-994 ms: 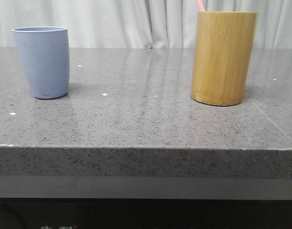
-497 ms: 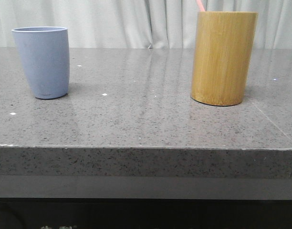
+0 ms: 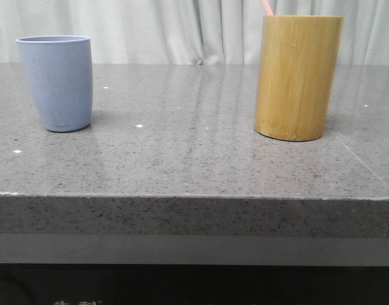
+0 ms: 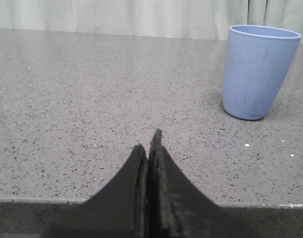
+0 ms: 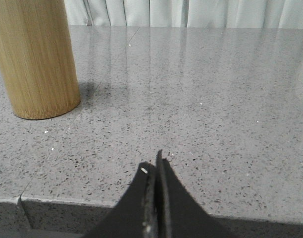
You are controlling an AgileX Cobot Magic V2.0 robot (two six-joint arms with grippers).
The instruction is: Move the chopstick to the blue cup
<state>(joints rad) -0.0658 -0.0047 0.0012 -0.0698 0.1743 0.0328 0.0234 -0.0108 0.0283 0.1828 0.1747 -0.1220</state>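
chopstick (image 3: 266,7) stands inside the bamboo cup (image 3: 299,77), and only its pink upper end comes out at the left part of the rim. the top of it is cut off by the picture edge. the blue cup (image 3: 55,82) stands well apart from the bamboo cup, on the same grey desk (image 3: 194,159), upright and, as far as the wrist view lets me see into it, with nothing in it.

the left gripper (image 4: 149,158) has its fingers pressed together with nothing between them, low at the near desk edge, and the blue cup is ahead of it and to the side. the right gripper (image 5: 154,188) is the same: fingers closed on nothing, near the desk edge, with the bamboo cup ahead of it. so the transfer is not started yet, i judge.

what can go wrong: the chopstick is very thin and leans on the rim, so fingers that come a little off the line may push it around the rim and not catch it. closed fingers must open first, or they will knock the stick or the bamboo cup. a pull that is not straight up may tip the bamboo cup. the blue cup is narrow at its base, so a stick dropped at an angle may tip it.

hidden: most of the chopstick's length, and how deep it sits.
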